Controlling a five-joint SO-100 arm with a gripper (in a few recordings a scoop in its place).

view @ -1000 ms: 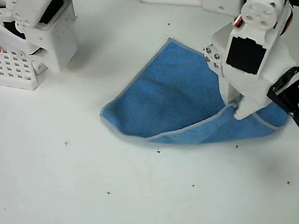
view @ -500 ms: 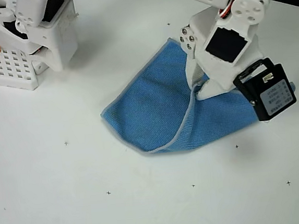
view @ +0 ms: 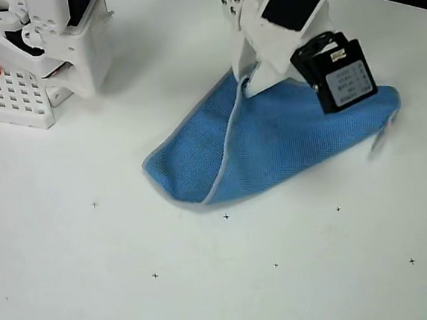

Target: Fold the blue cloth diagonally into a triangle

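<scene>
Claw (view: 248, 82) sits low at the upper edge of the blue cloth (view: 286, 138), and from the overhead view I read its fingers as pinched together on a corner of the fabric, though the white wrist housing covers most of the tips, so I say that with some caution. I'm holding the corner there because it has to land on the opposite corner for the diagonal to come out true. The cloth lies on the white surface (view: 209, 280) near the middle, doubled over itself: a pale grey hem runs from the claw down toward the lower left, marking the edge of the flap on top of the layer beneath. The rounded fold line runs along the lower right edge, and the far right point trails a small white tag (view: 380, 139). The shape is already roughly triangular but lumpy, with the lower layer showing to the left of the hem. My judgement is that the fold is nearly done; what's left is setting the corner down and letting go without dragging the flap askew.
</scene>
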